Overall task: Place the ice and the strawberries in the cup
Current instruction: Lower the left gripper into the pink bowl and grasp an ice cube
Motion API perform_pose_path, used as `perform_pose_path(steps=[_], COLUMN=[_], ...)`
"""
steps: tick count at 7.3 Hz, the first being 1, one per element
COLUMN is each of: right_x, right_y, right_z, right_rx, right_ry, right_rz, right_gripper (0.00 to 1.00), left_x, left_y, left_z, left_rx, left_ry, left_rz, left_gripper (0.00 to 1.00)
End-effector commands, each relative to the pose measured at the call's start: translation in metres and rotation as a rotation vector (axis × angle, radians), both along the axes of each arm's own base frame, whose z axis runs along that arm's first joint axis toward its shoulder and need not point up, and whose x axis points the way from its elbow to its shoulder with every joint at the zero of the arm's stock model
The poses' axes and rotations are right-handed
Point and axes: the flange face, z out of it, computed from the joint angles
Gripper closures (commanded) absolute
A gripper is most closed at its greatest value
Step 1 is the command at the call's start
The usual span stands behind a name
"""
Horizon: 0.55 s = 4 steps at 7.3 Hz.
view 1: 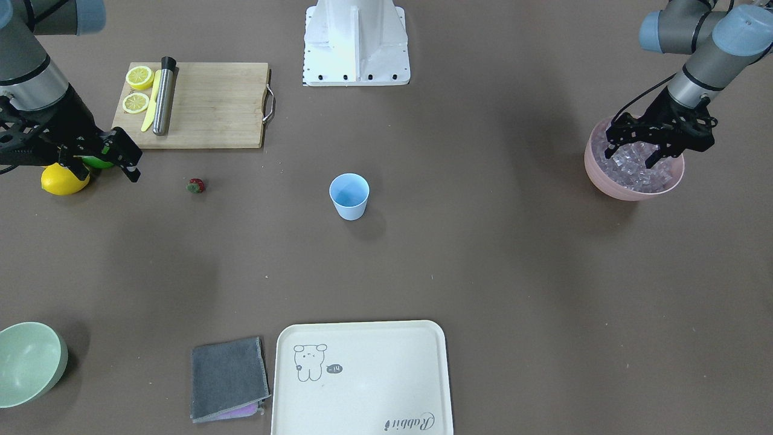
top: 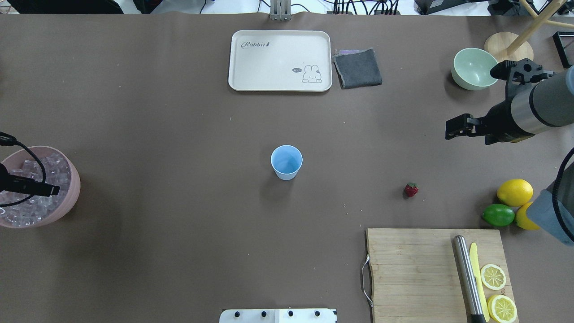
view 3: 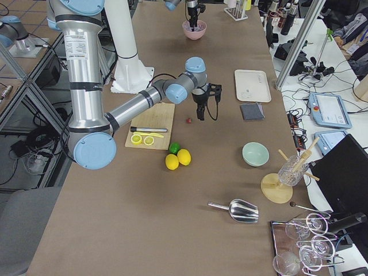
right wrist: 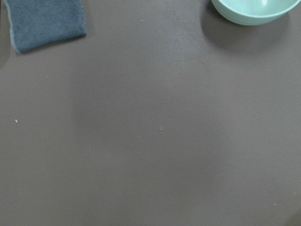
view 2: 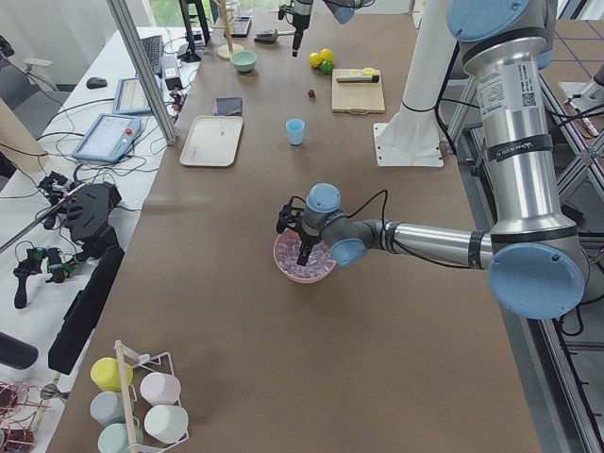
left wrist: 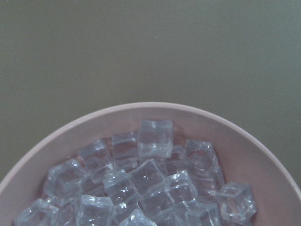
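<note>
A cream rectangular plastic tray (view 1: 362,386) with a printed rabbit is seen at the bottom edge of the front-facing frame, with a folded dark grey cloth (view 1: 228,377) just beside it on its left. A pale green round bowl (view 1: 30,362) is found in the lower left corner.

The small light blue plastic cup (view 1: 349,196) is placed upright near the middle of the brown desk (view 1: 483,272), apart from everything else. The tiny red strawberry with a green cap (view 1: 196,185) is laid on the desk to the left of the cup, well apart from it.

At the right edge of the frame the clear glassy ice cubes (view 1: 634,172) are heaped in a pink round bowl (view 1: 628,190). The left gripper (view 1: 634,156) is held over this heap with its fingers spread; whether the tips touch the cubes cannot be told. In the left wrist view only the cubes, the bowl's rim and the bare desk are shown.

The right gripper (top: 450,129) is held above the desk at the right of the overhead frame, between the green bowl and the strawberry; its fingers are spread.

A wooden cutting board with a metal handle (view 1: 211,106) is set at the upper left of the front-facing frame; two lemon halves (view 1: 139,77), a pale yellow knife (view 1: 151,103) and a steel cylinder with a black end (view 1: 163,96) are laid on it. Whole yellow lemons (top: 514,192) and a green lime (top: 498,215) are grouped just beside the board
</note>
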Motion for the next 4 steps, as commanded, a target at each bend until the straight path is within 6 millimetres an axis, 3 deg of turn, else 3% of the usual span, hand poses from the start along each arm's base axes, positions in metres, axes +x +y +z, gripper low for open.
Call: perform_pose_path(steps=[1,2,4], right_x=[0.0001,0.0001,0.0004], right_y=[0.0002,0.0002,0.0005], right_z=[0.0006,0.0006,0.0013], right_rx=[-0.001,-0.001,-0.002], right_ry=[0.001,0.001,0.002], right_rz=[0.000,0.000,0.000], right_gripper=[0.00,0.00,0.00], left_x=[-0.0007,-0.0002,0.0006], left_y=[0.0061,0.0063,0.0082], left_z=[0.0037,0.0045,0.0048], left_rx=[-0.002,-0.003,0.002], left_ry=[-0.008,-0.010,-0.011], left_rz=[0.012,0.012,0.021], left_gripper=[0.03,0.04,0.16])
